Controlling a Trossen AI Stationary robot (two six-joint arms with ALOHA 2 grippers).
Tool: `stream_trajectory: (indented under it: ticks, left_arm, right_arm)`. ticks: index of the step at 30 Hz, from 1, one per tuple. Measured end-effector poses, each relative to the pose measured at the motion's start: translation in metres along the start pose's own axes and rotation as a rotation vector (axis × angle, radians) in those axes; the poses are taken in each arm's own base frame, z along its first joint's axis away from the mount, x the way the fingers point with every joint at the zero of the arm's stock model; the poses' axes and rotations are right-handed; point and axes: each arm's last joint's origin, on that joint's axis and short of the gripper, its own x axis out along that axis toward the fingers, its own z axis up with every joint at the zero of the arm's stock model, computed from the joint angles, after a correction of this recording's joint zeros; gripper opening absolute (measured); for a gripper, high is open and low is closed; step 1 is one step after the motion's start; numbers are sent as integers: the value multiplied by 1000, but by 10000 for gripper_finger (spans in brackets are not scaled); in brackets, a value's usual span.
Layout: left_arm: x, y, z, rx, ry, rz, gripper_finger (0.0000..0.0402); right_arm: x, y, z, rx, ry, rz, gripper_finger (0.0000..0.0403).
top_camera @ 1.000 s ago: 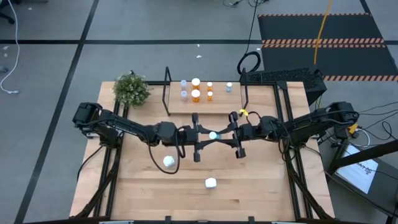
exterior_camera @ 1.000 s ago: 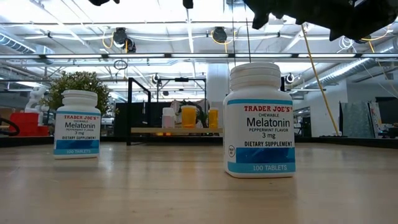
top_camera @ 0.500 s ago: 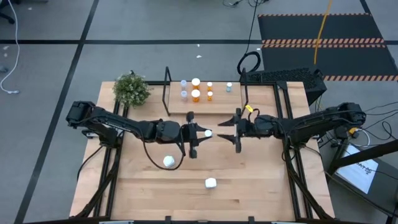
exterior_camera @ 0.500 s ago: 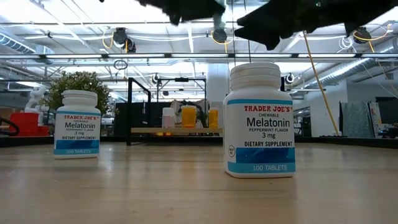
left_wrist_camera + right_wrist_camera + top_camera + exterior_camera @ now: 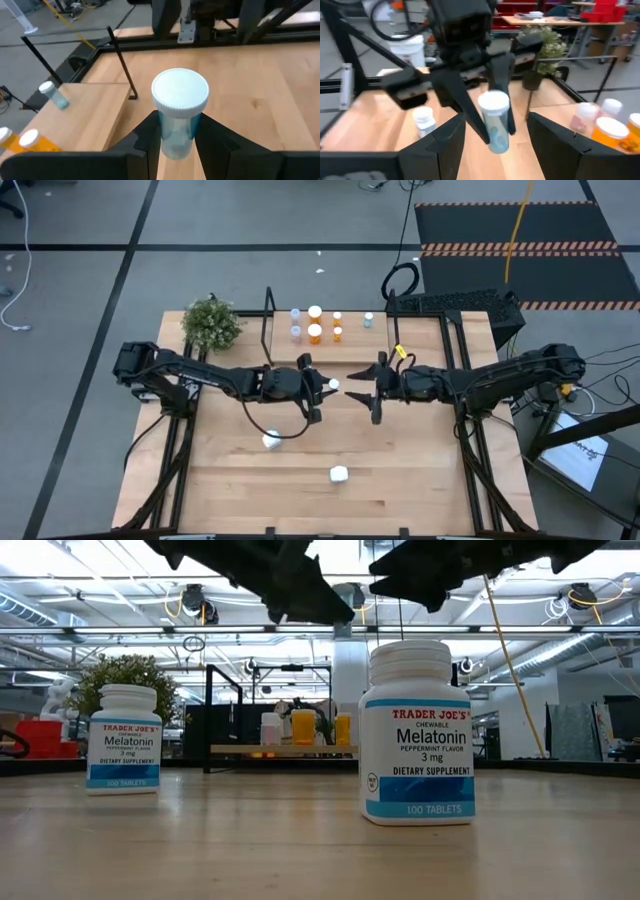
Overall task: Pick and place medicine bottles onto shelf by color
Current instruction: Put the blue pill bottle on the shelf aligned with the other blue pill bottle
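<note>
Fingers of your left gripper (image 5: 322, 387) are clamped on a pale blue bottle (image 5: 179, 111), pinching the body from both sides just under the white cap. Grip sits high on the body, so the base stays free and the bottle can probably be stood down without the fingers fouling the board. It hangs in the air above the bench (image 5: 420, 480), just in front of the shelf (image 5: 355, 352).

Your right gripper (image 5: 362, 385) faces the left one, near it, fingers standing apart and holding nothing. Its wrist view shows the bottle wholly in the left gripper's grip, between but clear of the right fingers. Likely reading: the bottle has passed across, but the right arm still has a part in it.

Orientation: in the left wrist view the cap faces the camera and the body runs away from it, down between the fingers. The right wrist view shows the long axis near upright, slightly tilted. Cap up suits a standing placement.

On the shelf, orange bottles (image 5: 315, 332) sit mid-board and pale ones (image 5: 295, 323) toward the left end, with one pale bottle (image 5: 368, 320) alone near the right end. Colour suggests this one belongs with the pale ones.

Two white bottles wait on the bench: one (image 5: 271, 440) below the left arm, one (image 5: 339, 474) nearer the front edge. A potted plant (image 5: 212, 323) stands off the shelf's left end.
</note>
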Motion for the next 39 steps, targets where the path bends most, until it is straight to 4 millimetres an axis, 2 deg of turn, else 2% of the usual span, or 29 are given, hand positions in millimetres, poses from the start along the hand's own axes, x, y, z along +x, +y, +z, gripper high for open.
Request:
stream_trajectory:
  ticks: [8, 15, 19, 25, 39]
  left_arm:
    - [12, -4, -4, -18, -27, -2, 107]
    - [17, -5, -10, -20, -9, -3, 108]
    - [17, -6, -10, -32, -7, -5, 108]
    - [16, -8, -10, -29, -7, -11, 108]
    - [16, -8, -11, -30, -2, -11, 108]
  right_arm:
    - [12, 1, -8, 3, 8, -17, 214]
    - [27, 5, -6, -28, 20, -17, 252]
    - [32, 6, -8, -54, 41, -19, 257]
    - [33, 4, -10, -65, 50, -22, 233]
    - [34, 2, -10, -55, 58, 19, 150]
